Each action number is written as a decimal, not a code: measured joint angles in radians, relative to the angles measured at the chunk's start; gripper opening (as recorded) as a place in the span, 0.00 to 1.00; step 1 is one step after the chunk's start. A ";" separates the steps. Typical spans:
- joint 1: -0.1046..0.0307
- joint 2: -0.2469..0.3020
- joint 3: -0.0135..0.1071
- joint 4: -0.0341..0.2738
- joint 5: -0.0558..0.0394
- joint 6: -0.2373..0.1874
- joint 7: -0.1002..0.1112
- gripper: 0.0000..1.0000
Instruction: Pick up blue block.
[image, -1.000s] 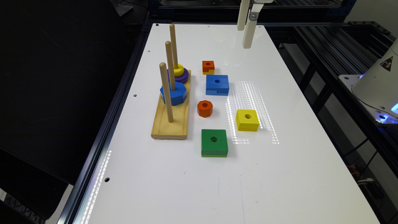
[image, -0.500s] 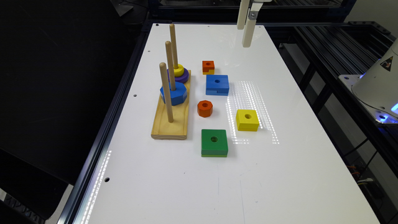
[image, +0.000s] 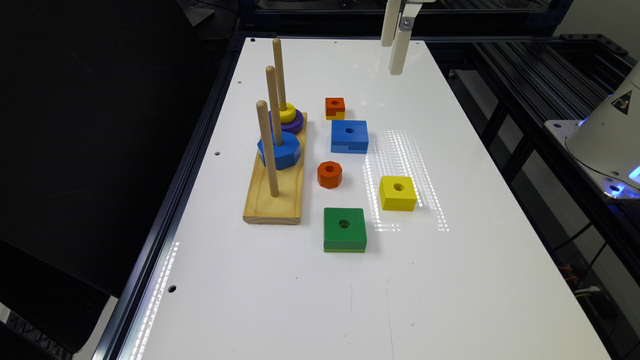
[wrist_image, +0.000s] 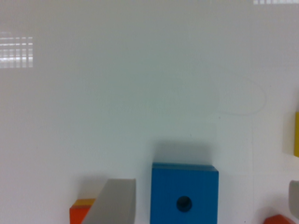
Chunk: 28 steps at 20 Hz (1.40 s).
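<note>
The blue block (image: 349, 135) lies flat on the white table (image: 450, 280), a square piece with a round centre hole and a groove in its near side. High above the table's far end hangs my gripper (image: 395, 57), well clear of the block. In the wrist view the blue block (wrist_image: 184, 196) lies between my two grey fingers (wrist_image: 112, 203). They stand wide apart with nothing held, so the gripper (wrist_image: 208, 184) is open.
A wooden peg stand (image: 276, 187) holds a blue octagonal piece (image: 280, 150) and yellow and purple rings (image: 287, 117). Around the blue block lie a small orange block (image: 334, 107), an orange octagon (image: 329, 174), a yellow block (image: 397, 192) and a green block (image: 344, 229).
</note>
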 joint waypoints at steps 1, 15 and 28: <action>0.000 0.005 0.000 -0.001 -0.0003 0.005 0.000 1.00; -0.002 0.083 0.000 -0.017 -0.0068 0.097 0.000 1.00; -0.010 0.122 0.000 -0.009 -0.0141 0.141 0.000 1.00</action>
